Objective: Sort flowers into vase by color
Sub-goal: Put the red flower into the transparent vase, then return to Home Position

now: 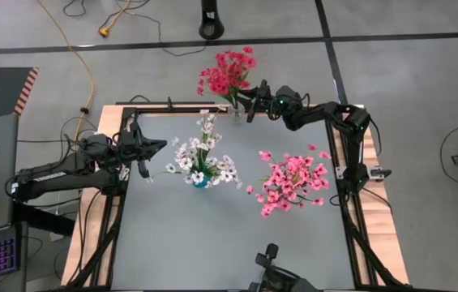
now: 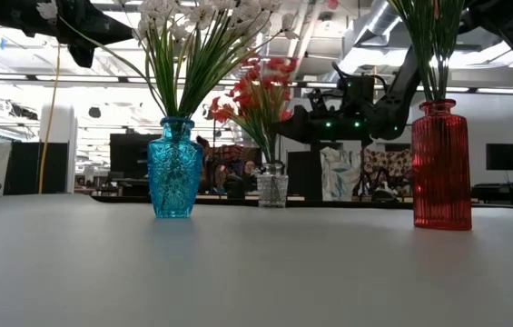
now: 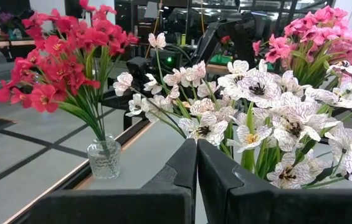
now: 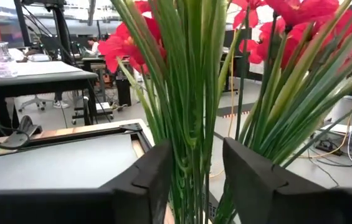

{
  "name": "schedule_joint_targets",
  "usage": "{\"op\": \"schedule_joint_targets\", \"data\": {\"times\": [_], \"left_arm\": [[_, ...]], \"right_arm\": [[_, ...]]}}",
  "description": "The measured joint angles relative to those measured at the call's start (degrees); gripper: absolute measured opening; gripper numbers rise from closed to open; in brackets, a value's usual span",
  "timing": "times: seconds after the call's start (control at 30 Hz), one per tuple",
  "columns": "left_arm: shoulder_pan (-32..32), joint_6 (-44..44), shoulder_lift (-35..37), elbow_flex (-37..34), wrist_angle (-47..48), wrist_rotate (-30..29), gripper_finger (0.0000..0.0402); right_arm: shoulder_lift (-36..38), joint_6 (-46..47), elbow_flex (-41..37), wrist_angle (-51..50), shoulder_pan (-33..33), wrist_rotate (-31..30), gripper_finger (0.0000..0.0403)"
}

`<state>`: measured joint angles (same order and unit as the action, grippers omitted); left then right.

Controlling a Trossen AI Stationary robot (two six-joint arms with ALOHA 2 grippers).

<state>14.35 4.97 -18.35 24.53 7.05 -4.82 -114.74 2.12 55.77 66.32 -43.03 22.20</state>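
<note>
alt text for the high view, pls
Seen from above, three bunches stand on the grey table: red flowers at the far edge with the right gripper at their stems, white flowers in the middle, pink flowers to the right. The left gripper sits shut beside the white bunch.

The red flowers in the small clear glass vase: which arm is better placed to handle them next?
The right. Its gripper is open around the green stems of the red flowers in the small clear glass vase. The left gripper is shut and empty, near the white flowers.
</note>
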Motion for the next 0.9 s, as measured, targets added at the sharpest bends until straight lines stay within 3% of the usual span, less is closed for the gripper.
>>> {"op": "schedule_joint_targets", "data": {"times": [0.13, 0.37, 0.63, 0.9], "left_arm": [[0.00, 0.00, 0.00, 0.00, 0.00, 0.00, 0.0000], [0.00, -0.92, 0.00, 0.00, 0.02, -0.07, 0.0000], [0.00, -2.61, 1.89, 0.00, 0.09, -0.11, 0.0000], [-0.02, -2.88, 8.58, 0.00, 2.56, -0.11, 0.0000]], "right_arm": [[2.15, 2.39, 0.00, -3.89, -0.72, 0.16, 0.0190], [11.50, 0.39, 0.00, -25.77, -2.63, 0.20, 0.0211], [24.39, -5.83, 0.00, -48.72, -3.31, 0.20, 0.0209], [38.48, -6.67, 0.00, -63.72, -4.09, 0.20, 0.0197]]}}
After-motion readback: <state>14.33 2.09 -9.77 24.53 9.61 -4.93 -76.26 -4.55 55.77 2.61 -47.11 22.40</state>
